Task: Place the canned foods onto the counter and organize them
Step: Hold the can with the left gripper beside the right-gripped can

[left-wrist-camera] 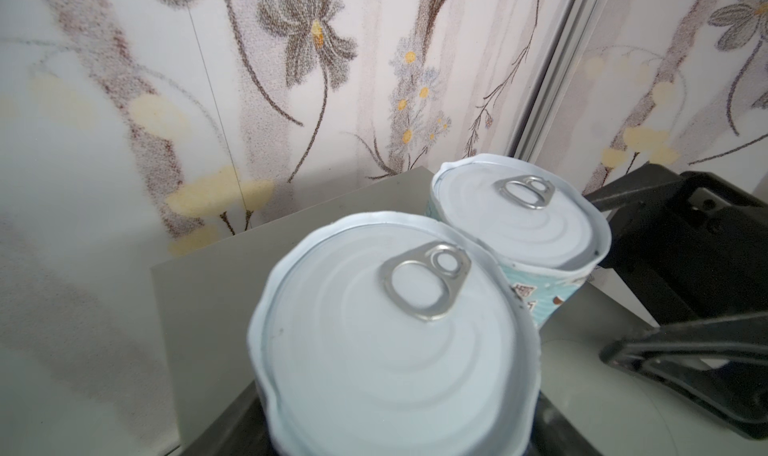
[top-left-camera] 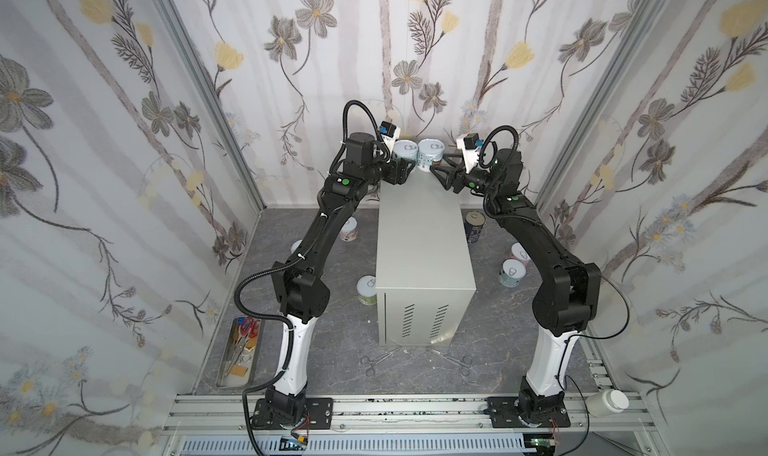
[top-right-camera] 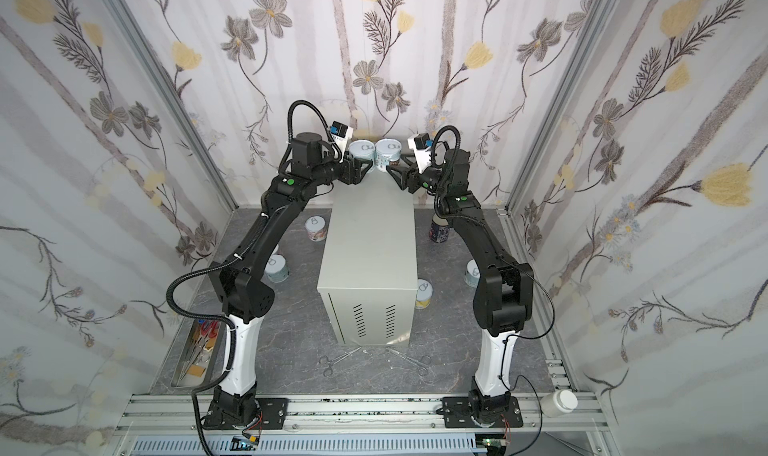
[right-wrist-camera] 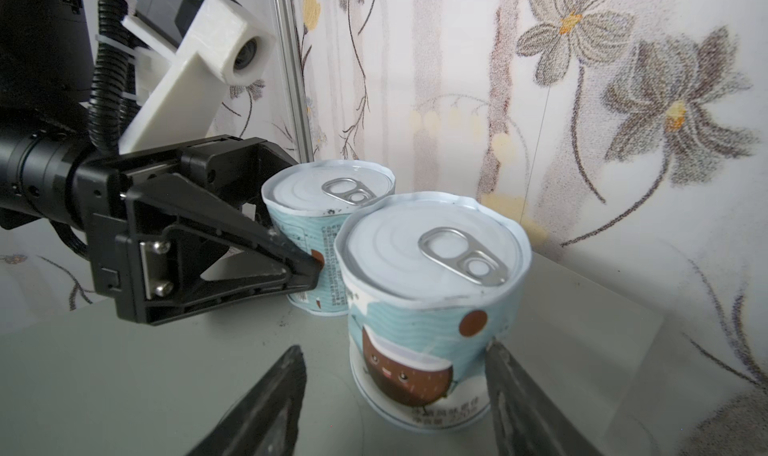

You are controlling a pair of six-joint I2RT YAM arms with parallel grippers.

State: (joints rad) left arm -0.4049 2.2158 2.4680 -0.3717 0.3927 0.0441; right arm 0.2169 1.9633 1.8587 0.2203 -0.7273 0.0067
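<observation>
Two teal cans (top-left-camera: 417, 154) sit touching at the far end of the grey tabletop (top-left-camera: 422, 242), top-centre of frame. Floral wallpaper (top-left-camera: 124, 100), marbled floor (top-left-camera: 340, 341). Left gripper (right-wrist-camera: 307, 267) open around one; right gripper (right-wrist-camera: 395, 375) open, straddling the other.

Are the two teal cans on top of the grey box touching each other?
Touching. In the left wrist view the near can's paper rim overlaps the far can's rim with no gap; the right wrist view shows them pressed together too.
</observation>
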